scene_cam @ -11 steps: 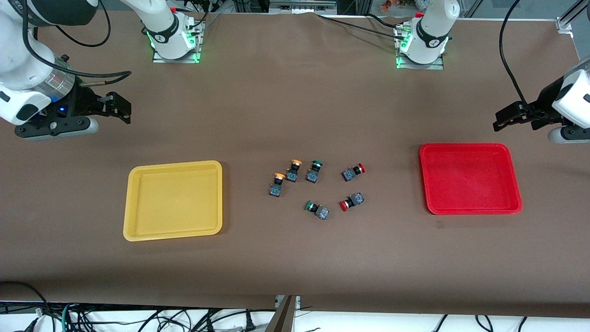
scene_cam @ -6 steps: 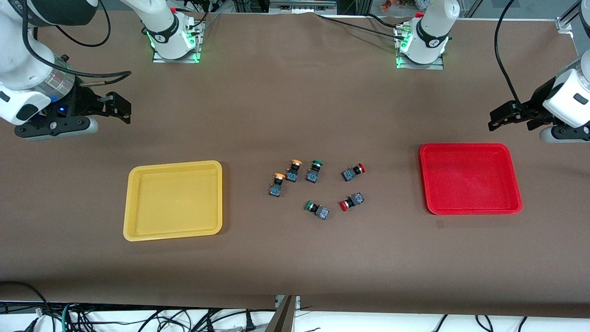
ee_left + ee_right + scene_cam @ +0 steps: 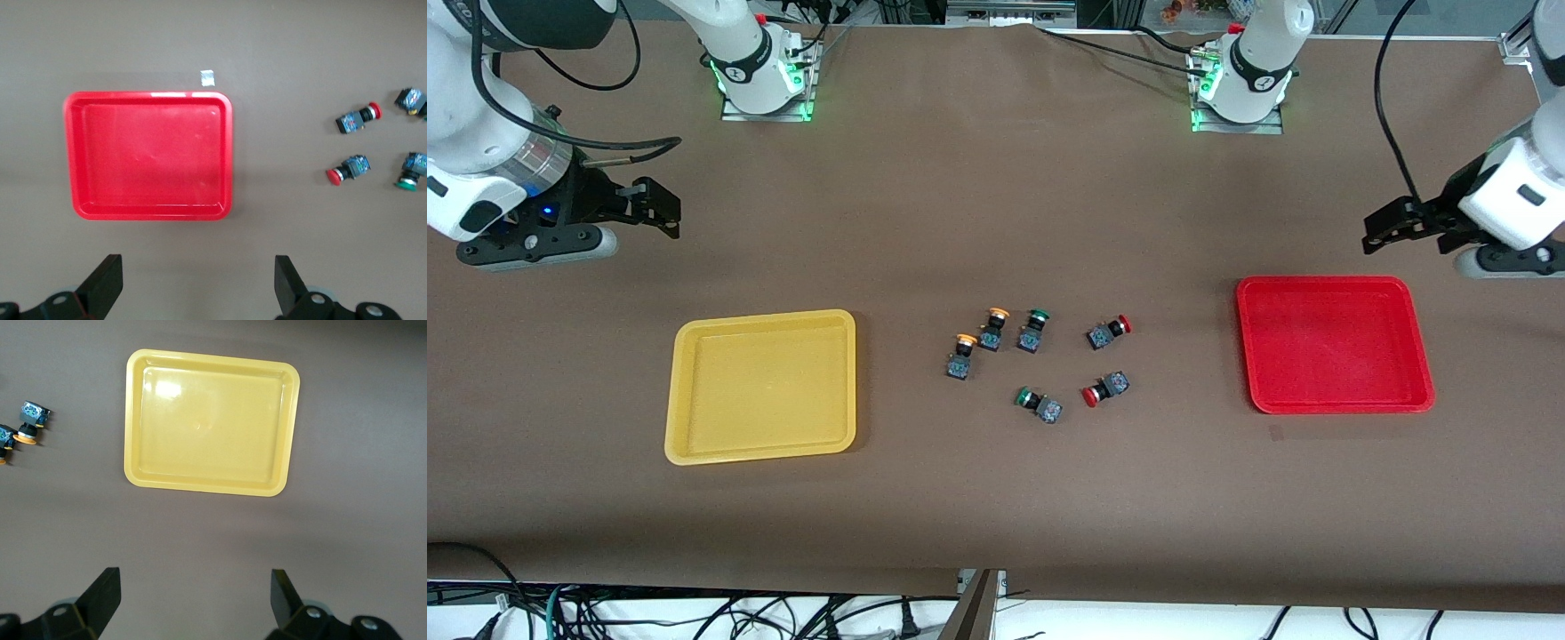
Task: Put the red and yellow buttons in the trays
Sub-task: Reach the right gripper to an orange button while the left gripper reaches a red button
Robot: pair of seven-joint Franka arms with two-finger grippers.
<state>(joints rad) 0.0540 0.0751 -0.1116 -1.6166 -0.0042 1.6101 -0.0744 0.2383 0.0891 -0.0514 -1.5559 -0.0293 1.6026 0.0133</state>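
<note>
Two red buttons (image 3: 1109, 332) (image 3: 1105, 389) and two yellow buttons (image 3: 993, 328) (image 3: 960, 356) lie on the table's middle, between the yellow tray (image 3: 760, 387) and the red tray (image 3: 1334, 345). Both trays hold nothing. My left gripper (image 3: 1383, 227) is open and empty, up over the bare table by the red tray's edge. Its wrist view shows the red tray (image 3: 150, 157) and both red buttons (image 3: 358, 119) (image 3: 347, 170). My right gripper (image 3: 660, 213) is open and empty, waiting over the table by the yellow tray (image 3: 210, 420).
Two green-capped switches (image 3: 1032, 330) (image 3: 1039, 404) lie among the buttons. A small piece of tape (image 3: 1278, 433) is stuck on the table beside the red tray, nearer to the front camera. The arm bases stand along the table's edge by the robots.
My left gripper has shifted a little toward the table's middle. The right arm, the buttons and the trays have not moved.
</note>
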